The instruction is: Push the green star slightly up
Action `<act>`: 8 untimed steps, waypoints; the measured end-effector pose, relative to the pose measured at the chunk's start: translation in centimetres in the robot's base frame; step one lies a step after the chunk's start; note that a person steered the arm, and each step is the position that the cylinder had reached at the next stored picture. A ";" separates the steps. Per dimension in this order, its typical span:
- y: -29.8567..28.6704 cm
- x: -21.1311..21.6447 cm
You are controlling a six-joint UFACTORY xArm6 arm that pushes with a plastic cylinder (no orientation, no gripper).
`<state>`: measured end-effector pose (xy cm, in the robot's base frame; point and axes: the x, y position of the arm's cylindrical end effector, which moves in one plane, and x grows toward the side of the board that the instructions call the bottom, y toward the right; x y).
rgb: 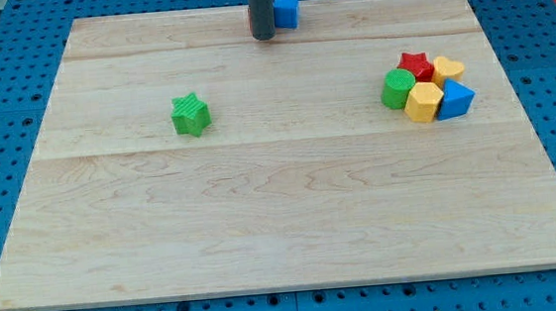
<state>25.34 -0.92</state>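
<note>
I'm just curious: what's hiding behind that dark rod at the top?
A blue block sits behind the rod, right of my tip. Almost all of it is visible, and it looks like a cube.

my tip (264,37) ends a straight, smooth, dark grey cylindrical rod.

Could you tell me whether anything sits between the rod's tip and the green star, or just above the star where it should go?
Nothing visible does. My tip is near the view's top beside a blue block, with bare board between it and the green star. The board above the star is also bare.
</note>
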 end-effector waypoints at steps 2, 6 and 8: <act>0.0 -1.0; -17.1 5.8; -18.1 18.4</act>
<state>43.74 -19.05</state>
